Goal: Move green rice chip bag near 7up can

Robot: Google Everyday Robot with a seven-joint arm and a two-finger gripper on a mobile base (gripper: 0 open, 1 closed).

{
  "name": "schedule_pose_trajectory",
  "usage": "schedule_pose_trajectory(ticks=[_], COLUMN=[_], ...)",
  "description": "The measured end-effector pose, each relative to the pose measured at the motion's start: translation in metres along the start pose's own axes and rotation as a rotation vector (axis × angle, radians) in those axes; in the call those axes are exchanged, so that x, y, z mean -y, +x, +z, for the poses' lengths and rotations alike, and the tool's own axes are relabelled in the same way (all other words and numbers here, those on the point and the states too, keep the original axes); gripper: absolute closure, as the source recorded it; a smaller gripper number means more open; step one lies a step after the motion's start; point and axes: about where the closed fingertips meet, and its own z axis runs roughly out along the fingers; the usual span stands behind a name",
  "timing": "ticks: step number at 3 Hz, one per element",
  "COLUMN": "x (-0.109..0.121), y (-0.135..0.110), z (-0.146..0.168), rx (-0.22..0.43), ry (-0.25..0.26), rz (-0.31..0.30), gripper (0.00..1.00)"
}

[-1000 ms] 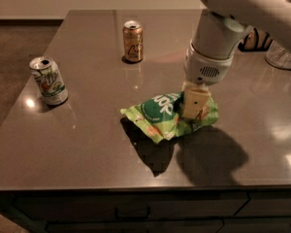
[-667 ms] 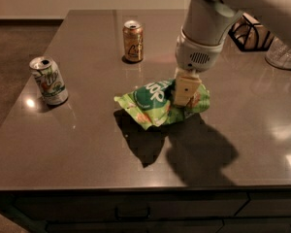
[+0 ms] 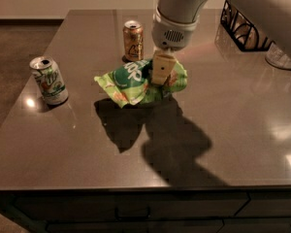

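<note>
The green rice chip bag [image 3: 131,81] is a crinkled light-green pouch with a dark-green round label. It hangs a little above the grey table [image 3: 233,130], with its shadow below it. My gripper [image 3: 162,74] comes down from above and is shut on the bag's right part. The 7up can [image 3: 48,80], white and green with a silver top, stands upright at the table's left side, well to the left of the bag.
A gold-brown can [image 3: 133,40] stands upright just behind the bag. A black wire rack [image 3: 242,25] sits at the back right, with a pale object [image 3: 281,57] beside it. The table's front edge runs along the bottom.
My gripper has lifted the bag and carried it to the left, toward the 7up can. Both cans have stayed in place.
</note>
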Motion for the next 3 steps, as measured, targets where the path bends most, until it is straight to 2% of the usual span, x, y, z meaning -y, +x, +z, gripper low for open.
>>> schedule_pose_trajectory(ticks=[1, 2, 3], x=[0.011, 0.016, 0.013], y=[-0.026, -0.046, -0.059], z=[0.007, 0.021, 0.031], rx=[0.021, 0.037, 0.051], ry=[0.014, 0.006, 0.006], rz=[-0.016, -0.017, -0.006], gripper=[1.00, 1.00, 1.00])
